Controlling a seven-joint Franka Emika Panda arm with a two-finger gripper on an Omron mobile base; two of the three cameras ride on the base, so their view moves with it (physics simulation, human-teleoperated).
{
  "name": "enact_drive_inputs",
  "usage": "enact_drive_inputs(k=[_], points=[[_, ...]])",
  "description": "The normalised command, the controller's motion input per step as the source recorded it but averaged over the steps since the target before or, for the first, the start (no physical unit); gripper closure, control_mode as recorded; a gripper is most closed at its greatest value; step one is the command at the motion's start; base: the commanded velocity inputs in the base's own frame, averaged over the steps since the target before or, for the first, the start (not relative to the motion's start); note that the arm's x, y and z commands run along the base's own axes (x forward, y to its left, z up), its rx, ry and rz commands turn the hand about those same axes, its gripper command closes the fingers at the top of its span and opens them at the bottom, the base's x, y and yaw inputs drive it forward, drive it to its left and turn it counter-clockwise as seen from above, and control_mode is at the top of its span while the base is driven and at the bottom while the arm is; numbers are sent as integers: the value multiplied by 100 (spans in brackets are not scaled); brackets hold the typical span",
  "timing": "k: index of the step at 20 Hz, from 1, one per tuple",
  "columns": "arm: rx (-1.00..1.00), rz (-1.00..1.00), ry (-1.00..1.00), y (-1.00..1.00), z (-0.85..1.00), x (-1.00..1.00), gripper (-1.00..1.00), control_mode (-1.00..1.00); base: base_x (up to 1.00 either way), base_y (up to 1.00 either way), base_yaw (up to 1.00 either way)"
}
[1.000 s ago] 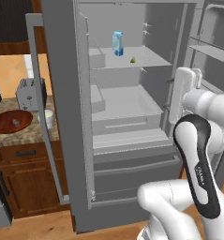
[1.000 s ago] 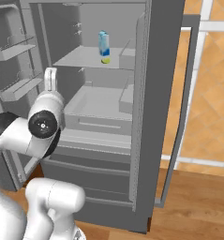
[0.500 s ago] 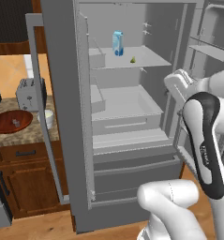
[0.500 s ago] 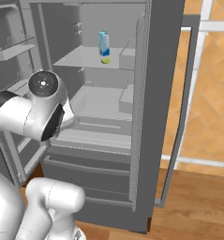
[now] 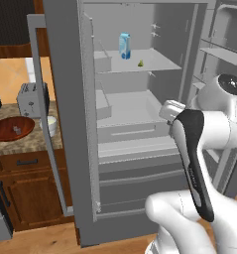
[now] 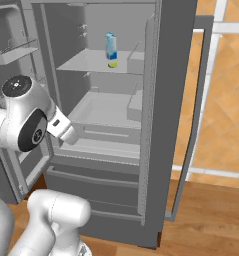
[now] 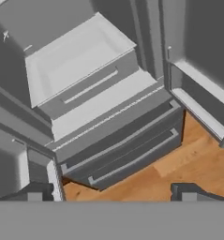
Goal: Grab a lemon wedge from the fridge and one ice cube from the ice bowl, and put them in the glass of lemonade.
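Hanging wide open and empty, claw (image 7: 112,191) faces the fridge (image 7: 108,117) drawers' front edges.

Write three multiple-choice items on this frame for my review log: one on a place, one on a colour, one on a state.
1. Where does the lemon wedge lie?
A. on the upper fridge shelf, beside the carton
B. in the wooden bowl
C. on the floor

2. What colour is the carton?
A. red
B. light blue
C. black

3. How do the doors of the fridge stand?
A. both shut
B. both open
C. one open, one shut

Answers:
1. A: the wedge sits just right of the carton in the left base view.
2. B: both base views show it pale blue.
3. B: each door is swung wide, baring the shelves.
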Motion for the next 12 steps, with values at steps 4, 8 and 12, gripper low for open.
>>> enact_drive_inputs(k=[4,8,12], points=[[-16,20,-11,-6,-6,-22,-100,-100,0,0,0],[-16,33,-7,-1,-29,-24,-100,-100,0,0,0],[-29,15,2,0,-7,-38,-100,-100,0,0,0]])
